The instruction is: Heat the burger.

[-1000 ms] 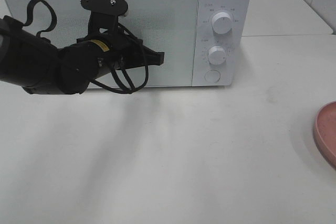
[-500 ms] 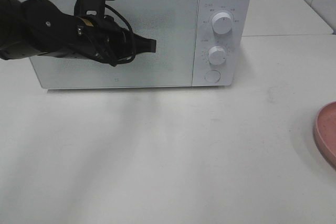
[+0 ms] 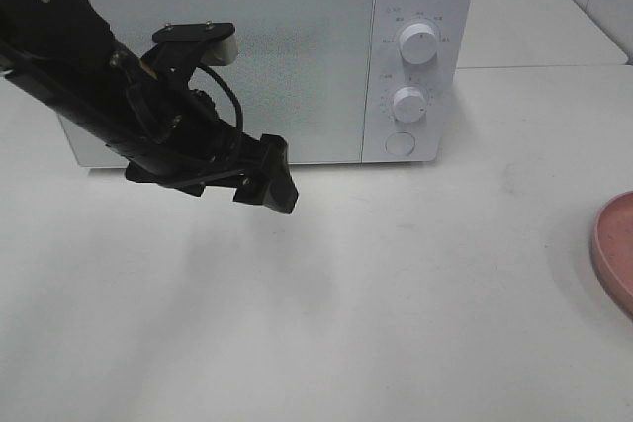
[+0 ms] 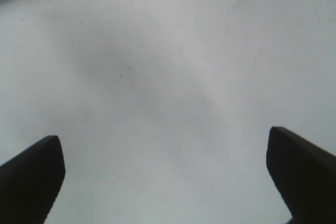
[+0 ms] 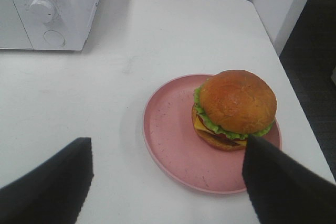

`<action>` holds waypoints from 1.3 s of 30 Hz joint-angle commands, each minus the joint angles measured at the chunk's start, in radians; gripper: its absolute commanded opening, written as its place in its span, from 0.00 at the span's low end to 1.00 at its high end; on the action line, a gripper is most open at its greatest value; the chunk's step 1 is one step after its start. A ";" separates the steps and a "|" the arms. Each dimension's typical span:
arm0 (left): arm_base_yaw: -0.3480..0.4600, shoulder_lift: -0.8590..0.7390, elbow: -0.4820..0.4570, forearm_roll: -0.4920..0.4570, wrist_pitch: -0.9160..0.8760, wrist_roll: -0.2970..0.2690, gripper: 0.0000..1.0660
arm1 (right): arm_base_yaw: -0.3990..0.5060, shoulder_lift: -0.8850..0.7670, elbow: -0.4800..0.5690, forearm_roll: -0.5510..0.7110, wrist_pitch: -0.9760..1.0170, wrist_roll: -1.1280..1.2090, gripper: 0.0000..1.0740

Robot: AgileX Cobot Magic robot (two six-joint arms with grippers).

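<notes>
The burger (image 5: 236, 106), with a golden-brown bun, green lettuce and yellow cheese, sits on the right half of a round pink plate (image 5: 173, 145). My right gripper (image 5: 165, 187) hovers over the near side of the plate, open, its dark fingers (image 5: 47, 182) standing either side with nothing between them. Only the plate's edge (image 3: 618, 254) shows in the high view, and the burger is out of that view. My left gripper (image 3: 269, 183) points down at the table in front of the white microwave (image 3: 227, 56), whose door is shut. The left wrist view shows the left gripper (image 4: 168, 177) open and empty over bare table.
The microwave's control panel carries two knobs (image 3: 419, 43) and a round button (image 3: 399, 143). The left arm (image 3: 89, 76) crosses in front of the door's left half. The plate lies near the table's right edge (image 5: 294, 103).
The left arm has swung from level in front of the microwave door down toward the table, and its gripper has gone from shut to open. The right side has not moved.
</notes>
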 commanded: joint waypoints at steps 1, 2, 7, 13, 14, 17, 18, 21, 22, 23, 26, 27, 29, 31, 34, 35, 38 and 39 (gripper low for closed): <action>0.000 -0.029 -0.009 0.014 0.062 0.001 0.93 | -0.003 -0.031 0.002 -0.003 -0.010 -0.008 0.70; 0.000 -0.058 -0.009 0.052 0.119 0.001 0.93 | -0.003 -0.031 0.002 -0.003 -0.010 -0.008 0.70; 0.007 -0.143 -0.009 0.143 0.249 -0.042 0.93 | -0.003 -0.031 0.002 -0.003 -0.010 -0.008 0.70; 0.110 -0.238 -0.009 0.158 0.366 -0.128 0.93 | -0.003 -0.031 0.002 -0.003 -0.010 -0.008 0.70; 0.133 -0.248 -0.009 0.156 0.384 -0.130 0.93 | -0.003 -0.031 0.002 -0.003 -0.010 -0.008 0.70; 0.224 -0.276 -0.009 0.157 0.447 -0.130 0.93 | -0.003 -0.031 0.002 -0.003 -0.010 -0.008 0.70; 0.288 -0.288 -0.009 0.160 0.495 -0.126 0.93 | -0.003 -0.031 0.002 -0.003 -0.010 -0.008 0.70; 0.387 -0.306 -0.009 0.171 0.575 -0.105 0.93 | -0.003 -0.031 0.002 -0.003 -0.010 -0.008 0.70; 0.387 -0.306 -0.009 0.171 0.575 -0.105 0.93 | -0.003 -0.031 0.002 -0.003 -0.010 -0.008 0.70; 0.417 -0.308 -0.009 0.182 0.599 -0.103 0.93 | -0.003 -0.031 0.002 -0.003 -0.010 -0.008 0.70; 0.486 -0.320 -0.008 0.225 0.655 -0.105 0.92 | -0.003 -0.031 0.002 -0.003 -0.010 -0.008 0.70; 0.534 -0.329 -0.008 0.252 0.698 -0.116 0.92 | -0.003 -0.031 0.002 -0.003 -0.010 -0.008 0.70; 0.557 -0.333 -0.008 0.258 0.713 -0.127 0.92 | -0.003 -0.031 0.002 -0.003 -0.010 -0.008 0.70; 0.594 -0.344 -0.008 0.264 0.734 -0.150 0.92 | -0.003 -0.031 0.002 -0.003 -0.010 -0.008 0.70; 0.637 -0.382 -0.001 0.266 0.750 -0.157 0.92 | -0.003 -0.031 0.002 -0.003 -0.010 -0.008 0.70; 0.656 -0.416 0.017 0.266 0.750 -0.157 0.92 | -0.003 -0.031 0.002 -0.003 -0.010 -0.008 0.70; 0.660 -0.482 0.057 0.268 0.743 -0.162 0.92 | -0.003 -0.031 0.002 -0.003 -0.010 -0.008 0.70; 0.660 -0.507 0.075 0.266 0.741 -0.162 0.92 | -0.003 -0.031 0.002 -0.003 -0.010 -0.008 0.70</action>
